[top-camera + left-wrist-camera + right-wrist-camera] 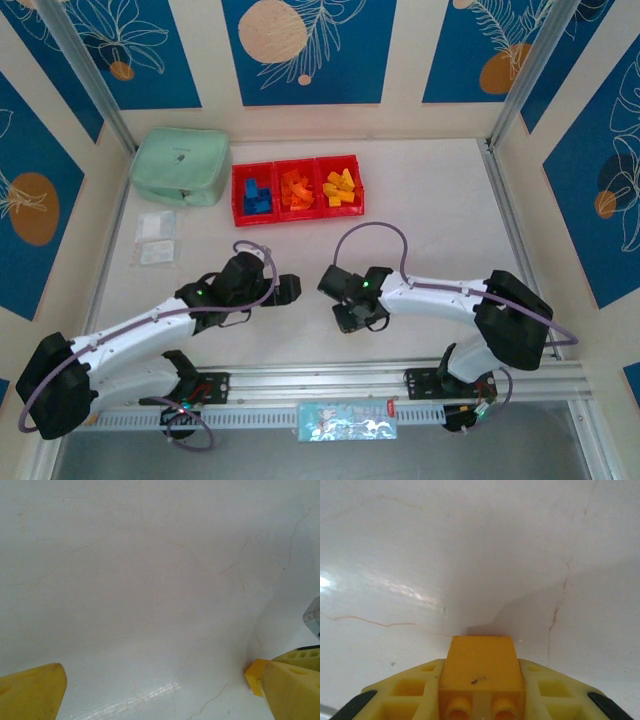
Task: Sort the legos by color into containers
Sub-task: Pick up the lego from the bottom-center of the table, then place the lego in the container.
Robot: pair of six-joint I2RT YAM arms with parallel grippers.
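Clamped between the yellow fingers (410, 687) of the right gripper (482, 682) is a small yellow-orange plastic toy brick (481, 660). Its studs face the wrist camera, and it is squeezed on its two flat sides so it cannot twist. It sits low over the bare white table (470, 555); whether it touches the surface I cannot tell. Seen from above, that arm is near the table's middle, well short of the three joined red plastic bins (295, 217). These hold blue bricks (257, 195) on the left, orange bricks (297, 190) in the middle and yellow bricks (340, 188) on the right. I judge the held piece is bound for the yellow bin, though its shade is close to orange. The left gripper (155, 680) has its jaws spread wide around nothing, parked over bare table out of the way.
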